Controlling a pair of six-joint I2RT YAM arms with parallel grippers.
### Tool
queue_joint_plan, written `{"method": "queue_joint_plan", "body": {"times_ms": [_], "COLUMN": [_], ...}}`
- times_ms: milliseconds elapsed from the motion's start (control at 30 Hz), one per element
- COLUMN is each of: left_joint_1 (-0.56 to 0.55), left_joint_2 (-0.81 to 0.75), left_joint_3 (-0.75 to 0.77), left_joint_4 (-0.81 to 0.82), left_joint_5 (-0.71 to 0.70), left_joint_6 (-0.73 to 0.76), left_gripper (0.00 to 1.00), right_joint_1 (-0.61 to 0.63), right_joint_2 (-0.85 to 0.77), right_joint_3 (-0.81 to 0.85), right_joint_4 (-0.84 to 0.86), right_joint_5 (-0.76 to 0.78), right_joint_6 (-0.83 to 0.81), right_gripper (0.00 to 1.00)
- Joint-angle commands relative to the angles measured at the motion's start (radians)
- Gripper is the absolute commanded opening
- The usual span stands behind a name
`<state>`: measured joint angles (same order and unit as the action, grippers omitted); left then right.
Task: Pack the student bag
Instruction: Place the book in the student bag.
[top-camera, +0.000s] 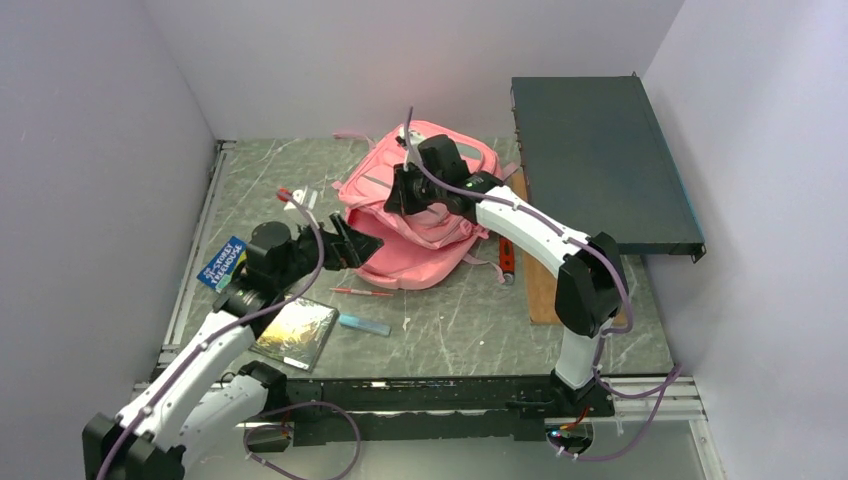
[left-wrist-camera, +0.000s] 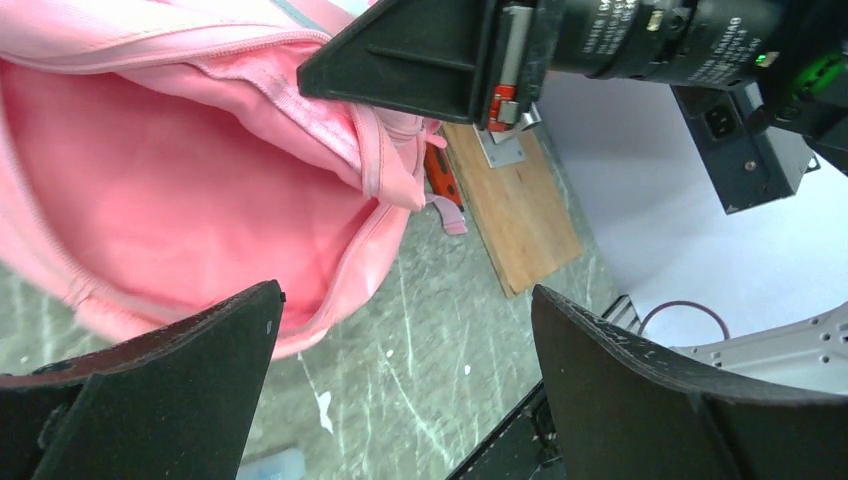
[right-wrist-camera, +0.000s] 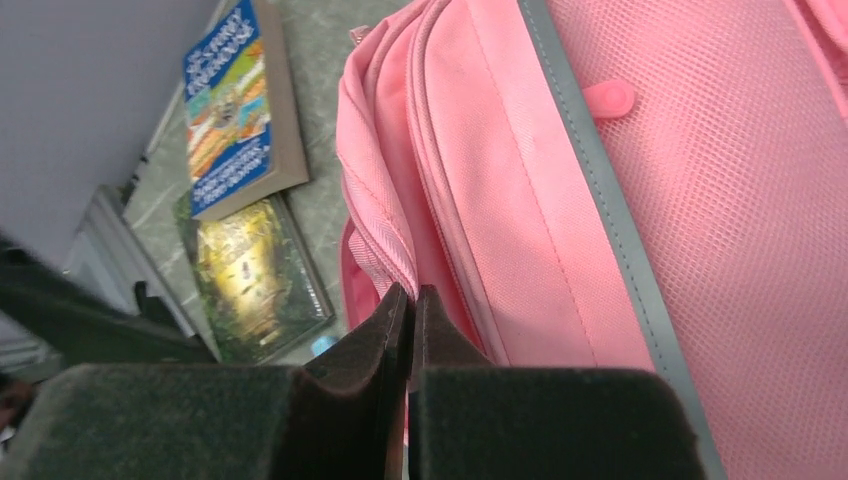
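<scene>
The student bag (top-camera: 425, 215), a soft pink backpack, lies in the middle of the table with its main compartment gaping toward the front. My right gripper (top-camera: 398, 192) is shut on the upper edge of that opening and holds the flap up; in the right wrist view its jaws (right-wrist-camera: 410, 296) pinch the pink zip seam (right-wrist-camera: 385, 245). My left gripper (top-camera: 362, 248) stands wide open just in front of the bag's mouth, nothing between its fingers (left-wrist-camera: 405, 340). The left wrist view looks into the pink lining (left-wrist-camera: 150, 200).
A blue book (top-camera: 222, 262) and a dark glossy book (top-camera: 296, 332) lie left of the bag. A red pen (top-camera: 362, 292) and a light blue stick (top-camera: 364, 324) lie in front. A wooden board (top-camera: 540, 275) and a dark shelf (top-camera: 600, 165) stand at right.
</scene>
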<state>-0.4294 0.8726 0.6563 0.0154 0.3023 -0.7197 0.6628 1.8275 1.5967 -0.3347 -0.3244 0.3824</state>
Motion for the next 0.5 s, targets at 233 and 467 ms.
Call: {"method": "queue_joint_plan", "body": {"times_ms": [233,467], "left_joint_1": [0.128,0.130], "left_joint_2": [-0.224,-0.294], "left_joint_3": [0.280,0.328], "left_joint_4": [-0.602,-0.654], "left_joint_5": [-0.187,-0.463], "left_joint_6": [0.386,0.549], "left_gripper": [1.00,1.00], "right_joint_1": [0.023,0.064], "right_joint_2": [0.059,0.071], "right_joint_3": [0.119,0.073], "right_joint_4": [-0.078,-0.057], "right_joint_5": [0.478,0.382], "right_joint_6": [-0.238,-0.223], "right_gripper": [0.00,0.27]}}
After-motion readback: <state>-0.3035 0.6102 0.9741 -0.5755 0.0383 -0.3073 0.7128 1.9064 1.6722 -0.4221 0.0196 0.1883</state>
